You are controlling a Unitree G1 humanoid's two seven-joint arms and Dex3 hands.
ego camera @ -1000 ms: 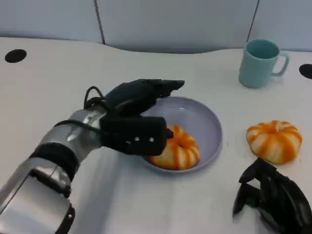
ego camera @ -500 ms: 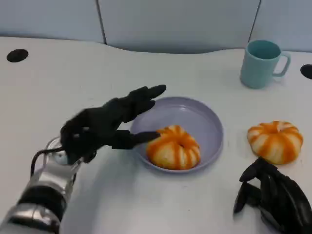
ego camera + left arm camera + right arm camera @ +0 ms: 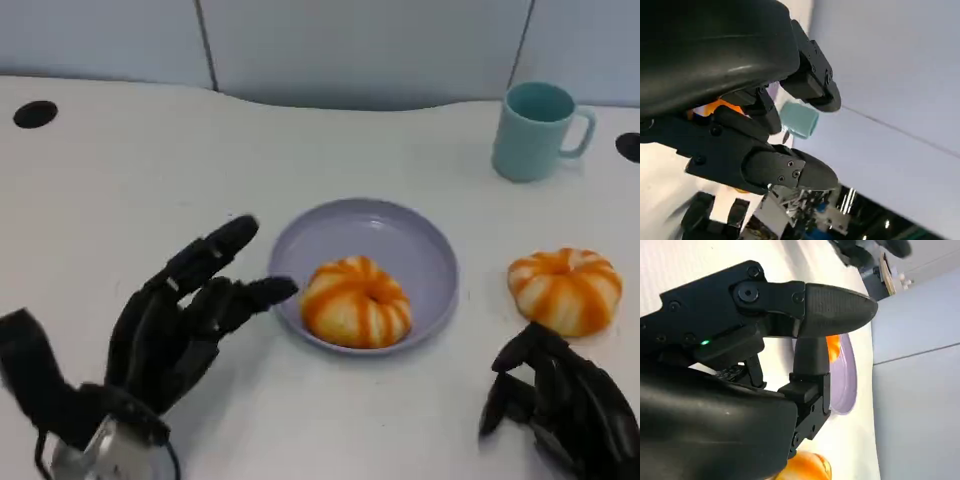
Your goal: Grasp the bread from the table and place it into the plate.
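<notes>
An orange-and-white striped bread [image 3: 356,302] lies in the front half of the lilac plate [image 3: 400,235] at the table's middle. A second striped bread [image 3: 563,288] sits on the table to the plate's right. My left hand [image 3: 175,325] is at the lower left, fingers spread and empty, its fingertips just short of the plate's left rim. My right hand [image 3: 560,410] rests low at the lower right, in front of the second bread, holding nothing. The right wrist view shows the plate [image 3: 846,380] edge-on and a bit of bread [image 3: 807,467].
A teal mug [image 3: 538,130] stands at the back right; it also shows in the left wrist view as the mug [image 3: 799,119]. Two black round holes [image 3: 34,113] mark the tabletop at far left and far right. A grey wall panel runs behind the table.
My left hand has let go of the bread in the plate and drawn back toward the lower left, fingers spread. The right hand has stayed put.
</notes>
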